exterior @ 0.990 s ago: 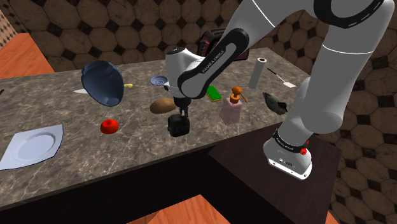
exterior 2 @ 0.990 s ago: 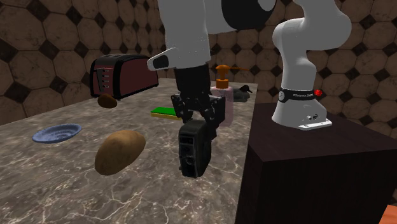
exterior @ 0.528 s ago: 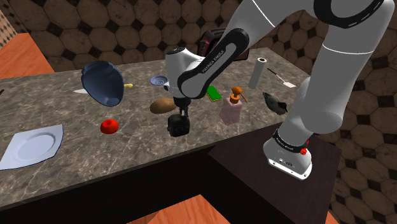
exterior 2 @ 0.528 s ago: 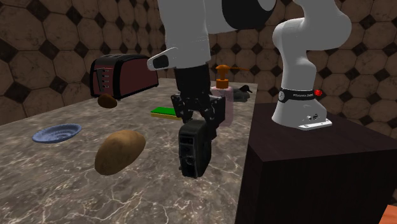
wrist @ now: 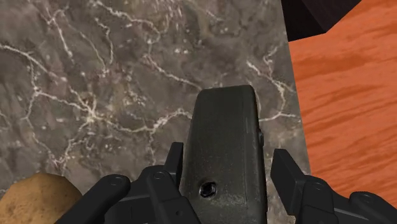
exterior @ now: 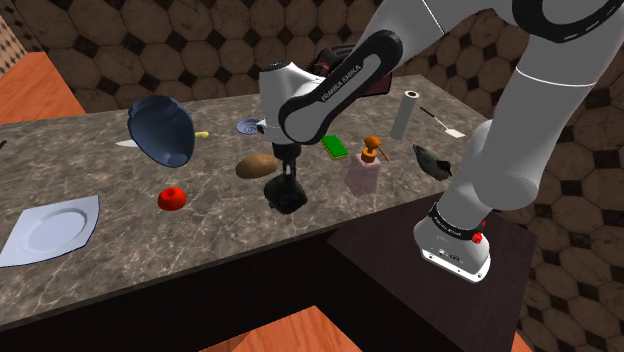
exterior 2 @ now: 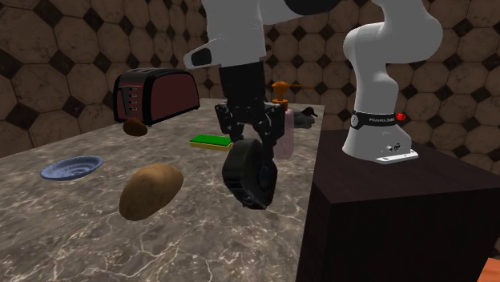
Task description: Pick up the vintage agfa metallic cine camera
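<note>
The dark metallic cine camera (exterior: 285,192) (exterior 2: 250,172) hangs tilted just above the marble counter (exterior: 120,250), near its front edge. My black gripper (exterior: 284,173) (exterior 2: 250,134) comes down on it from above and is shut on its upper part. In the wrist view the camera's body (wrist: 222,153) sits between the two fingers (wrist: 170,159), its rounded end pointing away from me toward the counter.
A brown potato (exterior: 256,165) (exterior 2: 150,191) lies close beside the camera. A soap dispenser (exterior: 363,170), green sponge (exterior: 336,147) and toaster (exterior 2: 156,94) stand behind it. A tomato (exterior: 172,198), blue bowl (exterior: 162,130) and plate (exterior: 55,228) are toward the shoulder view's left. The dark stand (exterior 2: 385,208) adjoins the counter.
The camera stood upright on the counter under the gripper; now it has risen slightly and tipped over at an angle. The arm has lifted a little.
</note>
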You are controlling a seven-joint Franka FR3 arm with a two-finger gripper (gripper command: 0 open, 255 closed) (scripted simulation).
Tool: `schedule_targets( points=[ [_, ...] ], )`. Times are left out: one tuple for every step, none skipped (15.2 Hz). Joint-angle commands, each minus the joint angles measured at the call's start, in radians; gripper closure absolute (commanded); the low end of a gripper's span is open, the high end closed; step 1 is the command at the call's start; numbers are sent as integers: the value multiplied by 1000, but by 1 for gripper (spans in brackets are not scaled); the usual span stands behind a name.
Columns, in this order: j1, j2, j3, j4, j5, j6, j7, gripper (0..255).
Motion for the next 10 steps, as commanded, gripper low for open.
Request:
schedule_targets(
  points=[
    [0,-21,1,5,3,-25,0,255],
    [0,-31,1,9,4,-39,0,255],
    [0,-41,1,12,6,-52,-1,255],
    [-1,-50,1,16,7,-66,-1,255],
    [-1,-60,1,20,8,-79,-1,255],
    [-1,-69,1,24,9,-93,-1,255],
    [-1,-78,1,29,10,-106,-2,255],
    [-2,-87,1,33,11,-120,-2,255],
    [-2,-89,1,34,11,-122,-2,255],
    [-2,-89,1,34,11,-122,-2,255]
  ],
)
